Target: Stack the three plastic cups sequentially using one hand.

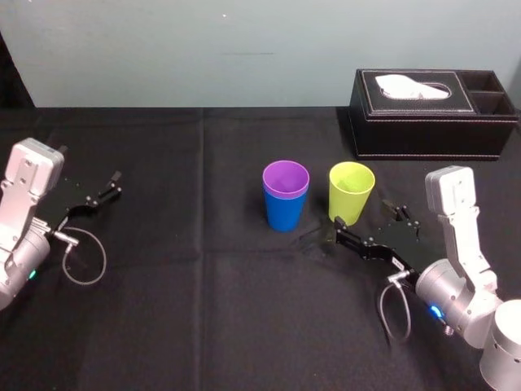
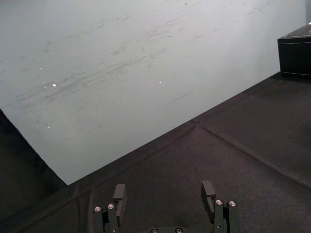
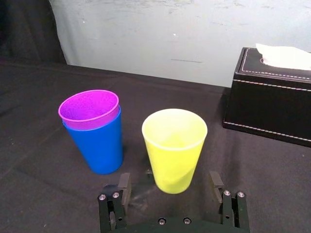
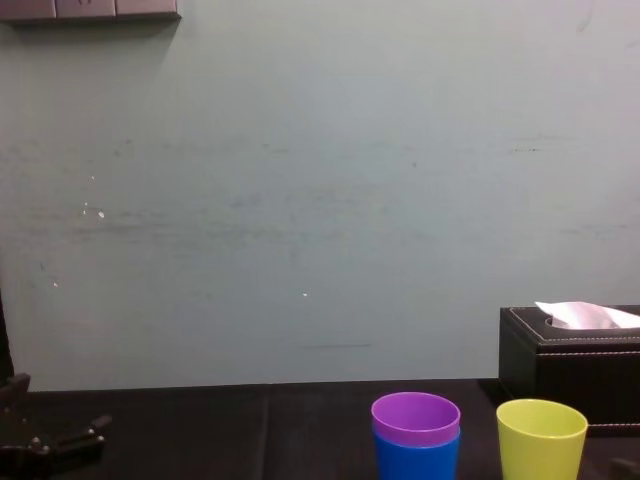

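The purple cup (image 1: 286, 177) sits nested inside the blue cup (image 1: 285, 210) near the middle of the black table. To their right stands the yellow-green cup (image 1: 352, 191), upright and on its own. My right gripper (image 1: 364, 221) is open just in front of the yellow-green cup. In the right wrist view its fingers (image 3: 124, 183) stand on either side of the yellow-green cup's (image 3: 175, 145) base with a gap on each side, and the purple cup (image 3: 89, 108) in the blue cup (image 3: 99, 145) is beside it. My left gripper (image 1: 102, 194) rests open at the far left, over bare cloth (image 2: 164, 191).
A black leather tissue box (image 1: 431, 114) stands at the back right, behind the yellow-green cup. The table (image 1: 203, 309) is covered in black cloth with a pale wall behind it. Cables loop by both wrists.
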